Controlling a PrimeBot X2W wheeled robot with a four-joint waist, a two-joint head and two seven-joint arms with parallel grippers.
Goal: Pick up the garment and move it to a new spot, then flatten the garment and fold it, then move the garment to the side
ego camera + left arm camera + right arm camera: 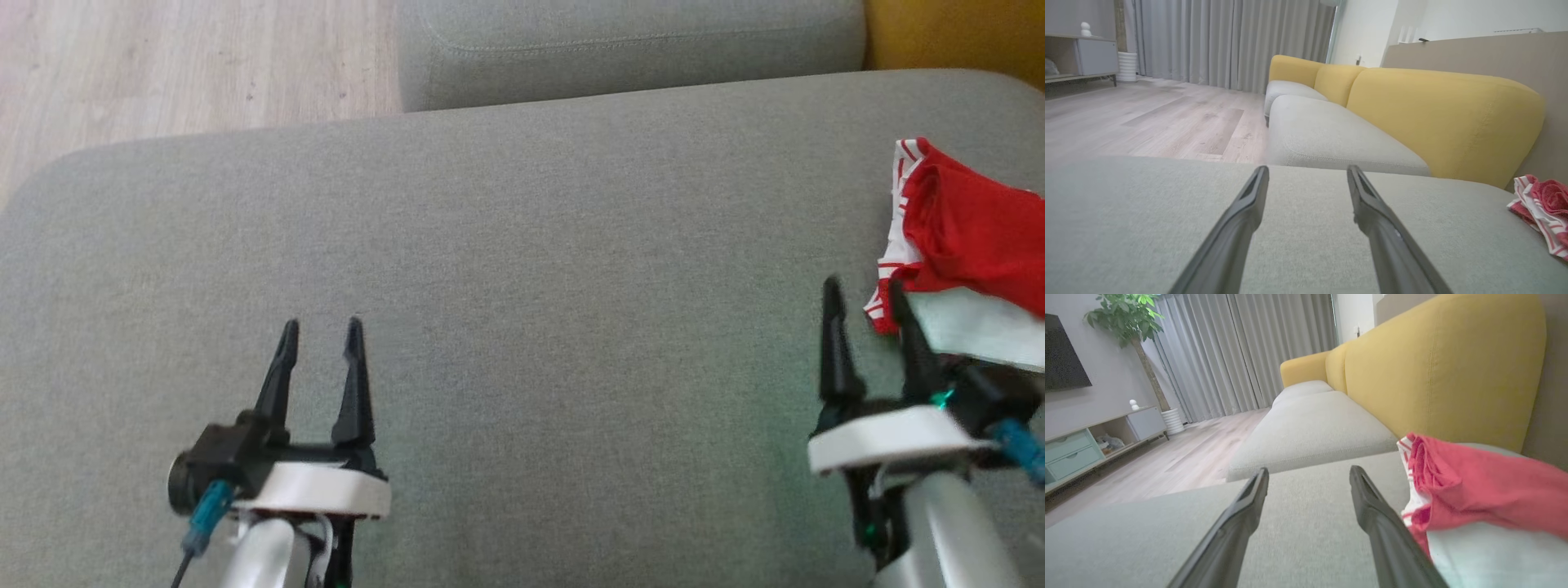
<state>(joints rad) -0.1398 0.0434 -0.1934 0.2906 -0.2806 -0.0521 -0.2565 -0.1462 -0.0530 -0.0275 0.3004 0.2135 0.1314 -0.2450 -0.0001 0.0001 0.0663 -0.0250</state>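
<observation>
While lying folded, garment [971, 229] red, white-trimmed

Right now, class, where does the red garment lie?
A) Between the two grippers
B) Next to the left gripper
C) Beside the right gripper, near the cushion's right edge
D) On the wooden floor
C: the red garment lies folded on the grey cushion beside the open right gripper, far from the left gripper.

1. The left gripper [1307, 169] hangs over a grey seat cushion [1126, 220], fingers spread, holding nothing.
2. A red-and-white garment [1541, 206] lies folded on the cushion at the view's right, well apart from the fingers.
3. A yellow backrest [1445, 118] stands behind.
</observation>
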